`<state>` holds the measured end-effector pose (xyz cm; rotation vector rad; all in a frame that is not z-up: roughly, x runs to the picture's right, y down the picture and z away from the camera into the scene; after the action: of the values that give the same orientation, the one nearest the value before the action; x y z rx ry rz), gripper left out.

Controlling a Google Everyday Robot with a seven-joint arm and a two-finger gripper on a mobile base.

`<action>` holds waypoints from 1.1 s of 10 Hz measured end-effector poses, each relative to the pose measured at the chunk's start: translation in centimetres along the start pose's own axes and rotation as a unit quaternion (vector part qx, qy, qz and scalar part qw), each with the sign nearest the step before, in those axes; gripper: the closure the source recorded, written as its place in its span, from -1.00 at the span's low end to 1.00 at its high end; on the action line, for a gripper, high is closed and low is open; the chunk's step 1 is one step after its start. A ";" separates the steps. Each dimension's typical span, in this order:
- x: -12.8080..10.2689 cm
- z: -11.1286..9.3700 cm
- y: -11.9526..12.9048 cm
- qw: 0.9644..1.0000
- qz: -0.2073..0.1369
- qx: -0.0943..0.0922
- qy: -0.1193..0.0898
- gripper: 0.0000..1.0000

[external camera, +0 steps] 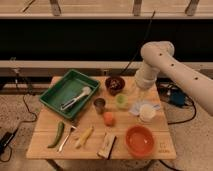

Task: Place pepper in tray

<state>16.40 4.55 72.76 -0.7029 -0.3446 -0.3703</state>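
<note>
Dark glazing and a pale sill are seen behind a wooden table (45, 151), on which everything is laid out. Over its far right part the white arm (165, 62) is bent downward, and the gripper (141, 96) is held high up behind a white cup (146, 113). It is part open, and nothing can be made out in its hold.

Well to the left of the jaws, at about their depth, the tray (52, 95) is set at an angle, with a silver utensil (75, 99) lying inside. An orange bowl (140, 141) is found nearer the camera than the jaws, almost straight below them. The pepper (56, 135) is seen flat on the wood, far left of the jaws and close to the near edge, just in front of the tray's near corner. A thin utensil (66, 139) is laid just beside it on the jaws' side, then a pale yellow item (84, 137).

The reach for the pepper is judged to be the step in hand — nothing is yet gripped. The gripper is best carried high over the metal cup (100, 105) and the orange fruit (109, 118), then lowered with the jaws turned across the pepper's length. The middle should be taken, the thin utensil being kept out of the grasp. Only a short lift over the tray wall is then needed.
</note>
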 end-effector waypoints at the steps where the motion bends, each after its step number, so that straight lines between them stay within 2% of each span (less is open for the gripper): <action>1: 0.0 0.0 0.0 1.000 0.000 0.000 0.000 -0.01; 9: -0.2 0.1 0.0 1.000 -0.004 0.000 -0.001 -0.01; 11: -1.5 -0.2 0.1 0.999 -0.034 0.008 -0.001 -0.01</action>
<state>15.12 4.81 71.90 -0.6780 -0.3730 -0.4304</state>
